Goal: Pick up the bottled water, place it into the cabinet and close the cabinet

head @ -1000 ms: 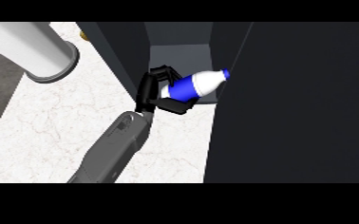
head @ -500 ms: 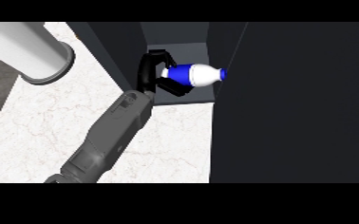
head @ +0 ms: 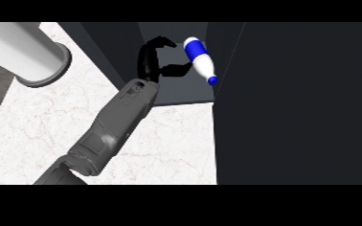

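Note:
The bottled water (head: 198,60), blue with a white neck, is tilted inside the dark cabinet (head: 176,93), its cap pointing down and right towards the door edge. My left hand (head: 150,62) reaches into the cabinet just left of the bottle. Its fingers (head: 159,42) arc towards the bottle's base with a small gap between them, and the thumb tip comes up against the bottle's side. The hand is open and no longer wraps the bottle. My right hand is not in view.
The open cabinet door (head: 297,105) is a large dark panel filling the right side. A grey cylinder (head: 32,52) stands on the white marble counter (head: 170,139) at the upper left. My grey forearm (head: 113,124) crosses the counter from the lower left.
The hand carried the bottle deeper into the cabinet, then its fingers spread off it. The bottle swung from lying sideways, cap to the right, to a steep tilt, cap down-right.

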{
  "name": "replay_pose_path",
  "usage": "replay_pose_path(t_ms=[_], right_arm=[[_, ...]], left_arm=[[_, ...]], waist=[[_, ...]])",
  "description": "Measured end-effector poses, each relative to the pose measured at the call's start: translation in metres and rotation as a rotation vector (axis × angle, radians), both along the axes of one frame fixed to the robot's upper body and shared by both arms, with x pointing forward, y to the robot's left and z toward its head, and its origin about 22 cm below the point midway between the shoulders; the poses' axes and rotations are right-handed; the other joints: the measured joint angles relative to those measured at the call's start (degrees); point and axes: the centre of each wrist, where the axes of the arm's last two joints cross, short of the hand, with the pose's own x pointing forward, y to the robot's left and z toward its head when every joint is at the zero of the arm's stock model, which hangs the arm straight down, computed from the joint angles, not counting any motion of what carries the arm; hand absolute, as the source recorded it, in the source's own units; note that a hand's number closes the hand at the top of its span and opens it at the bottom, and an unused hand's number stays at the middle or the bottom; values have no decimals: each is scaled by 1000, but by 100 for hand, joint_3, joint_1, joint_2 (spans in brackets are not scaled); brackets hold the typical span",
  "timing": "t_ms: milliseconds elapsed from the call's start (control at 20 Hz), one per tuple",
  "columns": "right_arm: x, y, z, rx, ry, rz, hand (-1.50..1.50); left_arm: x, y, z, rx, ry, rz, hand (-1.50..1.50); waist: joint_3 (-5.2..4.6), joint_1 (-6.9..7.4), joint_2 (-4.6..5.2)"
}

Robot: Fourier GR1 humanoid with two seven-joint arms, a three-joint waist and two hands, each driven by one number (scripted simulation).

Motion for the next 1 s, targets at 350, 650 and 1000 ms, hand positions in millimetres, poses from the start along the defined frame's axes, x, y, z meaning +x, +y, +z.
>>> replay_pose_path(t_ms=[350, 650, 1000], right_arm=[[0, -3, -1, 2, -9, 21, -150], [-2, -3, -2, 13, -4, 29, -150], [-2, -1, 0, 23, 12, 52, -150]], left_arm=[[12, 3, 15, 43, -57, 50, -150], [17, -8, 38, -159, -203, -50, 150], [15, -12, 42, -351, -280, -215, 150]], waist=[[-5, -52, 33], [-17, 28, 22], [-12, 71, -29]])
